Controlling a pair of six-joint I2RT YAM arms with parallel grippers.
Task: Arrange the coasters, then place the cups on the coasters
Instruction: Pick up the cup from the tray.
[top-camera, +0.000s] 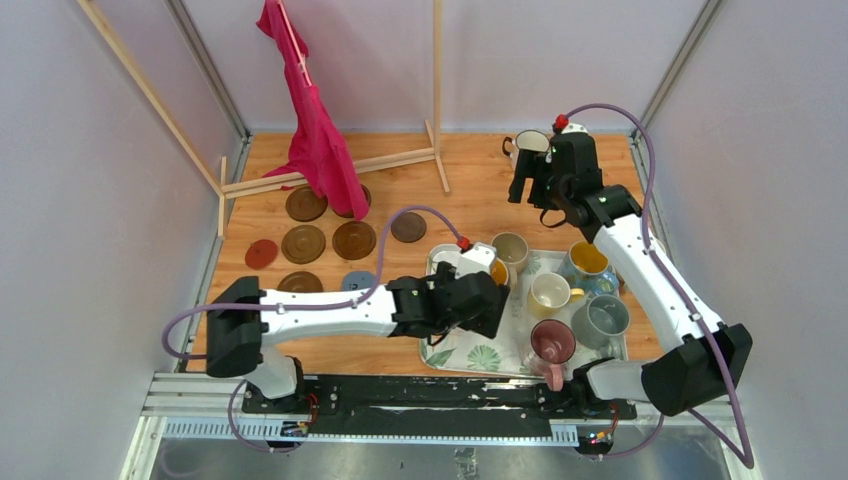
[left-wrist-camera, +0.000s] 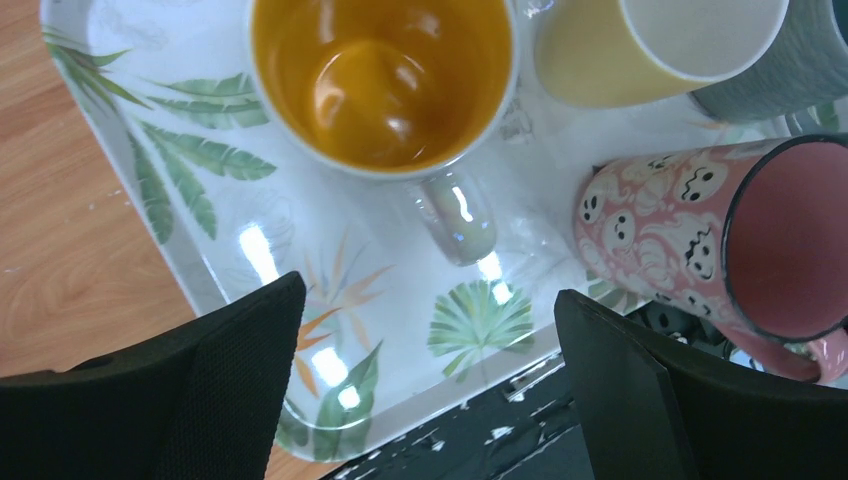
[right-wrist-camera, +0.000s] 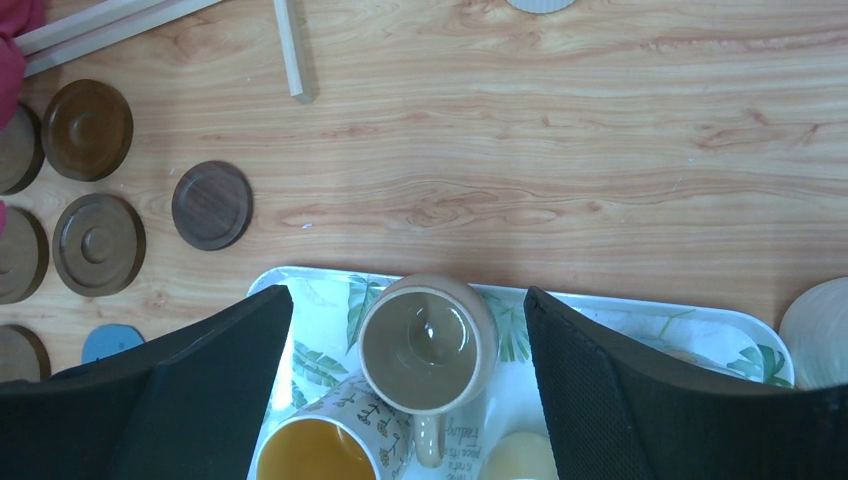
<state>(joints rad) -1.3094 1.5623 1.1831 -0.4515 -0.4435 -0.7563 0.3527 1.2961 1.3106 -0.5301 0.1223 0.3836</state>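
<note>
Left gripper (left-wrist-camera: 430, 292) is hovering wide open, orange mug (left-wrist-camera: 382, 75) at twelve o'clock; right gripper (right-wrist-camera: 408, 292) is gaping too; grasping that mug probably comes next.

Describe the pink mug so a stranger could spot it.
Start at the leaf-print tray at the table's near edge. The pink mug sits at the tray's near edge, next to the grey mug. Only it carries ghost faces.

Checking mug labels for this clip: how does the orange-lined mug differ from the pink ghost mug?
The orange-lined mug is orange inside with a white rim; the pink ghost mug is pink inside with a dark rim. Outside, the first is white, the second pink with ghost faces. Both sit on the leaf-patterned tray.
</note>
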